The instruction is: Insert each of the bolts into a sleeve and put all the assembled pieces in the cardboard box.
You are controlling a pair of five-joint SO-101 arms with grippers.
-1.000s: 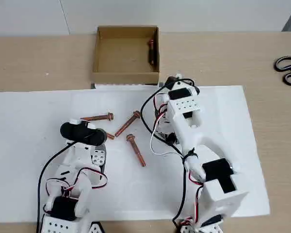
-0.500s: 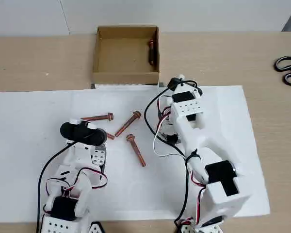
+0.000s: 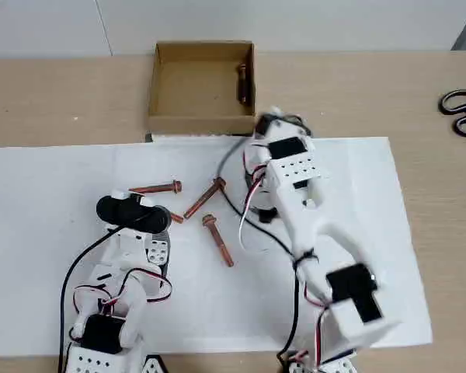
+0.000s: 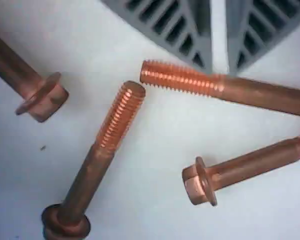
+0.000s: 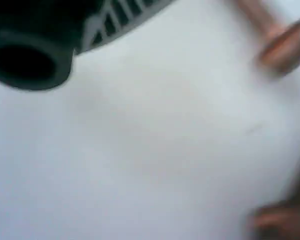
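Observation:
Three copper bolts [image 3: 203, 198] lie loose on the white paper, and a fourth [image 3: 176, 217] pokes out beside my left arm [image 3: 132, 214]. My left gripper [image 4: 219, 60] hangs over them. Its grey fingers [image 4: 190, 30] are almost together and hold nothing, and a threaded bolt tip [image 4: 180, 77] lies just beneath. My right gripper [image 5: 65, 35] is shut on a black sleeve [image 5: 27, 62], low over the paper near a bolt head [image 5: 282, 42]. The right arm [image 3: 291, 167] stands just before the cardboard box [image 3: 161, 85], where one assembled piece [image 3: 242, 81] rests against the right wall.
The white paper sheet [image 3: 54, 194] covers the middle of the wooden table. Scissors [image 3: 462, 109] lie at the far right edge. The right arm's cables [image 3: 245, 221] trail close to the bolts.
The right arm swung slightly right, then back left and closer to the box and the bolts. The left arm and the bolts have stayed still.

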